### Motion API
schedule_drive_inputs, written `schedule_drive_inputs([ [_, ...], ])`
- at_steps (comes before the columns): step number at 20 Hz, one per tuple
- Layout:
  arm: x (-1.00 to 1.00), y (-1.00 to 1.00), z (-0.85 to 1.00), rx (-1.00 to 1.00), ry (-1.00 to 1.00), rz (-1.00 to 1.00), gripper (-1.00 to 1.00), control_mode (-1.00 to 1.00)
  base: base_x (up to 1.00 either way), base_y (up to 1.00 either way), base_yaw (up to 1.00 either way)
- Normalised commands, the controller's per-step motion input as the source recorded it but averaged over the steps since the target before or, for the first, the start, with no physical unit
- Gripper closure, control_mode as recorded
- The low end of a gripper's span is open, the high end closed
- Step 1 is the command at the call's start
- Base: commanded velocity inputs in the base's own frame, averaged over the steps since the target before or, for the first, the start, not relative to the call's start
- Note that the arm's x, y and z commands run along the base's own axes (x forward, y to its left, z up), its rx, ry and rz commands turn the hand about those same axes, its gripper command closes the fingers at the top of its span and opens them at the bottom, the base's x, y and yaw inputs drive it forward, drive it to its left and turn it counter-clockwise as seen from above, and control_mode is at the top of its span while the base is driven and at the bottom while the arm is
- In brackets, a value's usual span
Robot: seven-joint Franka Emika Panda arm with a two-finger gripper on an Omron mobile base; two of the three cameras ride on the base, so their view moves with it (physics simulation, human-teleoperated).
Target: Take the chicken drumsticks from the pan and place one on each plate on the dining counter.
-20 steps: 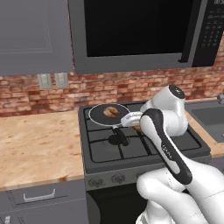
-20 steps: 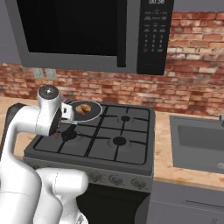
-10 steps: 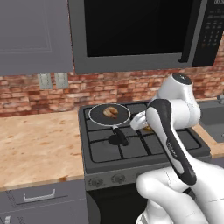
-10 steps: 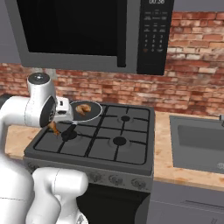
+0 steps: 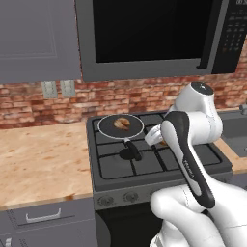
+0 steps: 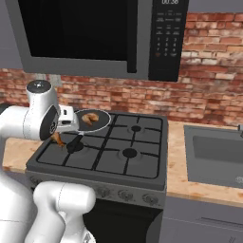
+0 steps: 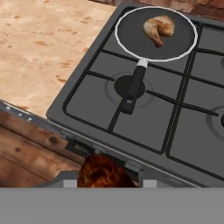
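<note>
Hand view: my pincer (image 7: 103, 175), lifted back off the pan (image 7: 155, 34), grips one drumstick (image 7: 103, 173) | second drumstick (image 7: 159, 28) remains in pan | next: carry to plates.

Even, bright rendered light, soft shadows, no glare or blur; every view is sharp throughout.

A round dark frying pan with a silvery rim (image 5: 120, 127) sits on the black gas stove's (image 5: 159, 164) back-left burner, handle toward 5 o'clock, holding one golden-brown drumstick (image 5: 122, 123); the white arm (image 5: 190, 159) rises at 4 o'clock.
</note>
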Motion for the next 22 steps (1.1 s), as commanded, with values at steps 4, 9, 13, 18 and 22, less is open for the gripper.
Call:
schedule_drive_inputs([
  [4, 0.0, 0.0, 0.0, 0.0, 0.0, 0.0, 1.0, -1.0, 0.0, 0.0, 0.0],
  [9, 0.0, 0.0, 0.0, 0.0, 0.0, 0.0, 1.0, -1.0, 0.0, 0.0, 0.0],
  [13, -0.01, 0.0, 0.0, 0.0, 0.0, 0.0, 1.0, -1.0, 0.0, 0.0, 0.0],
  [18, -0.15, 0.0, 0.0, 0.0, -0.03, 0.0, 1.0, 1.0, -0.26, -0.02, 0.0],
  [22, 0.0, 0.0, 0.0, 0.0, 0.0, 0.0, 1.0, 1.0, -0.72, -0.11, -0.12],
])
